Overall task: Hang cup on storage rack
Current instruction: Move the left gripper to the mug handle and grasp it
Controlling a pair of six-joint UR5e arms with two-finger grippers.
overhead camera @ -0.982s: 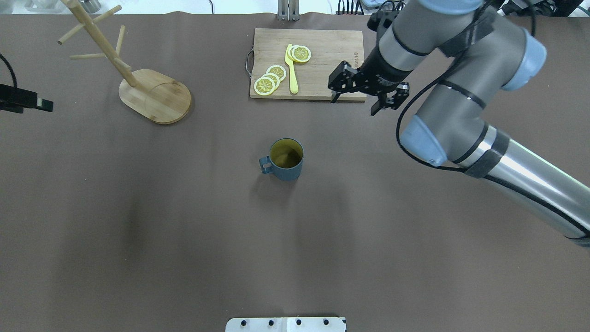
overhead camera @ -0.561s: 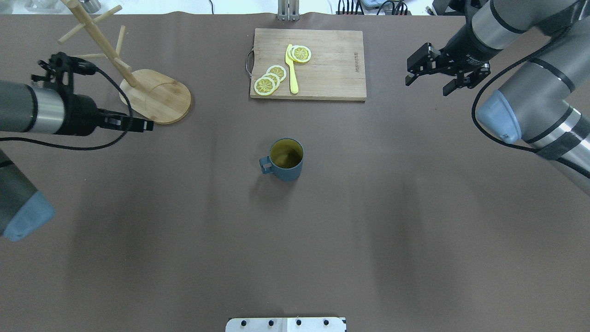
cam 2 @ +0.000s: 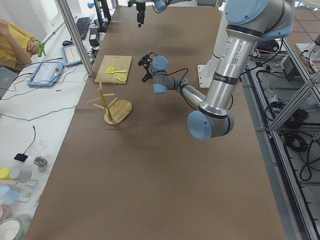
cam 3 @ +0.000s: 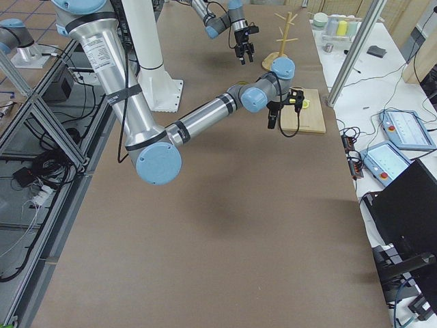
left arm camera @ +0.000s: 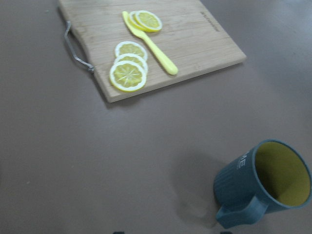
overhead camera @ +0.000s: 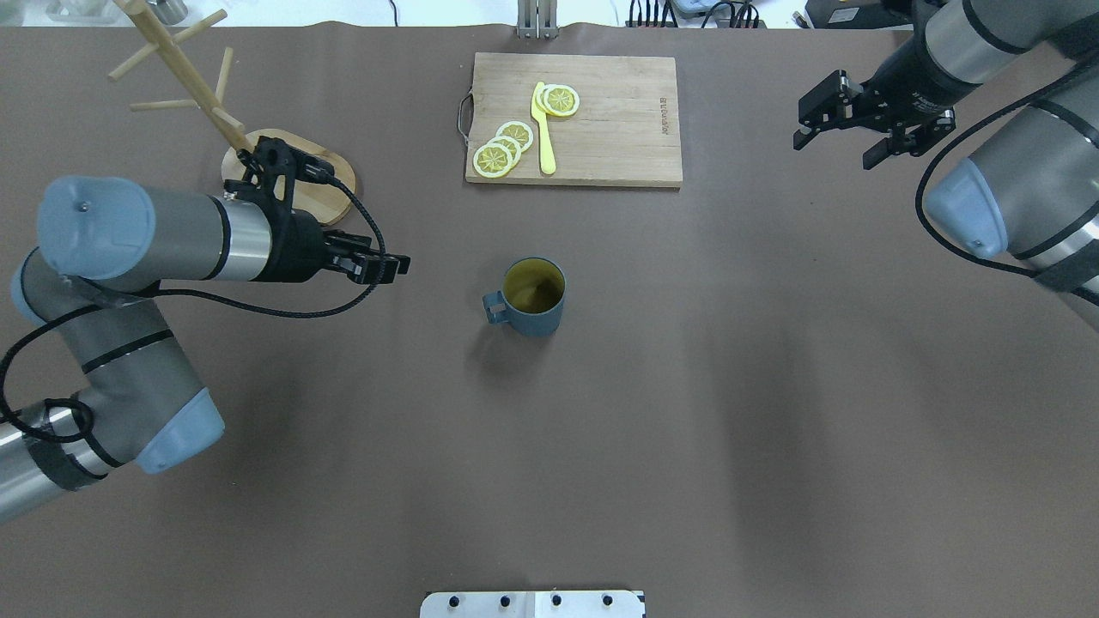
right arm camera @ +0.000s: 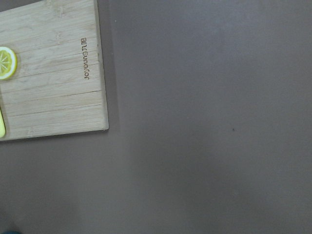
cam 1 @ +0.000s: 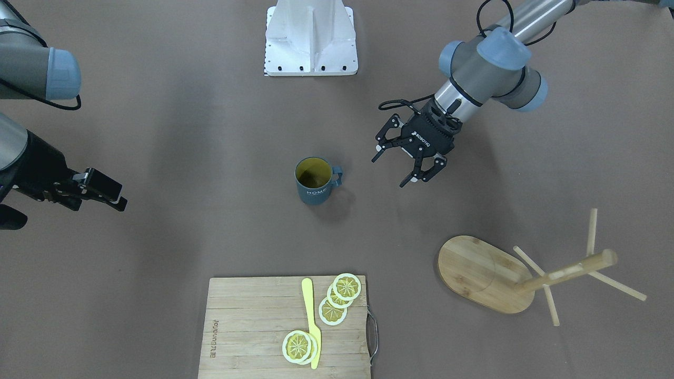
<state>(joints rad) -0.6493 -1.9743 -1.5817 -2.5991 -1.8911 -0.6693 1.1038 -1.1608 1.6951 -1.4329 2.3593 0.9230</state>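
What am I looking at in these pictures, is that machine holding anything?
A robot with two jointed arms at a brown table, each ending in a two-finger gripper. Two pictures look down from above, two from the table's ends, two from wrist cameras. On the table stand an upright dark blue cup and a bamboo storage rack with pegs; a cutting board carries lemon slices and a yellow knife. The left gripper hangs open on the cup's handle side, not touching; the right gripper is open beside the board. Nothing is held.
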